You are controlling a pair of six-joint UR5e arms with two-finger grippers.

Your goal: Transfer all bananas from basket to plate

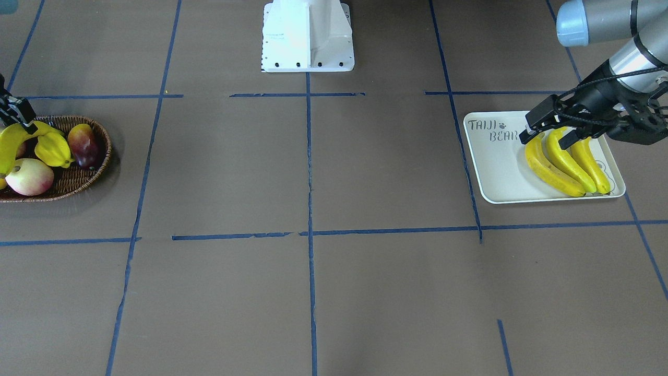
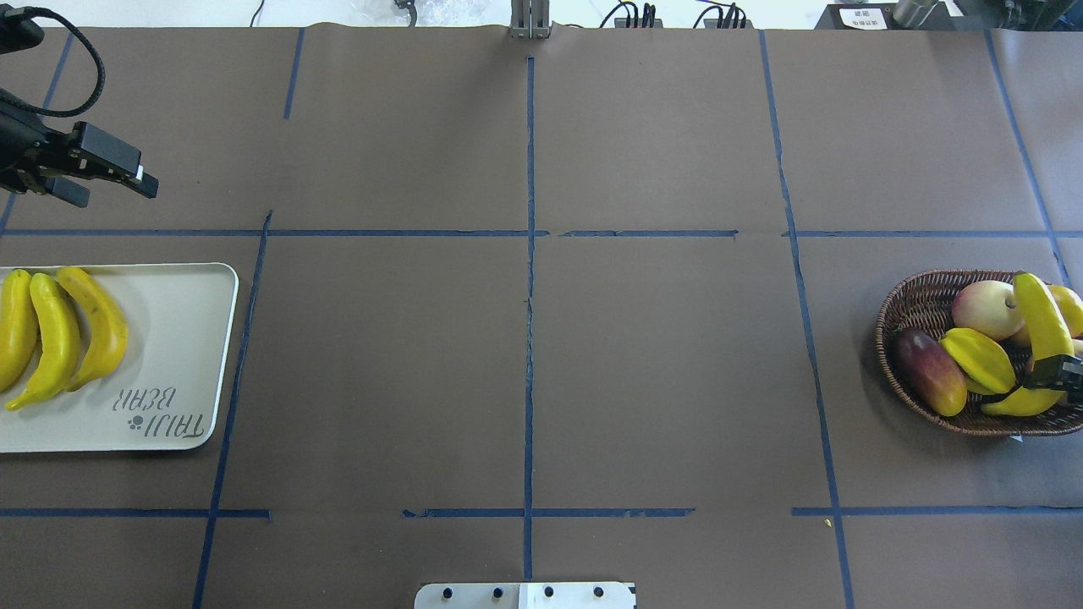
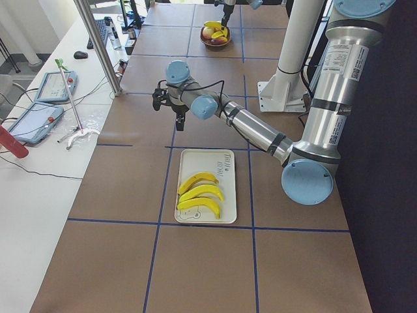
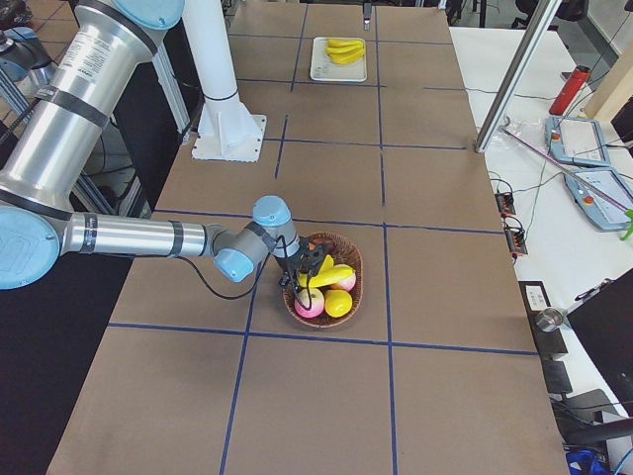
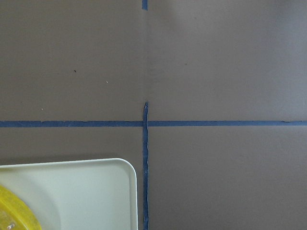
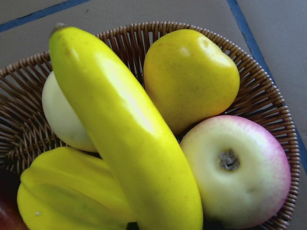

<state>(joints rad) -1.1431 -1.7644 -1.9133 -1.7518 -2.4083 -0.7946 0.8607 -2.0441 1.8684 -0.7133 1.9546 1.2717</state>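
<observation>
Three bananas lie side by side on the cream plate, also shown in the overhead view. My left gripper is open and empty, near the plate's edge farthest from the robot. The fourth banana is in the wicker basket, tilted across the other fruit. My right gripper is closing on this banana near one end. The right wrist view shows the banana close up over the basket. The left wrist view shows a corner of the plate.
The basket also holds a yellow starfruit, a dark red mango, a pink-white apple and a yellow round fruit. Blue tape lines cross the brown table. The robot's white base stands at the table's middle edge.
</observation>
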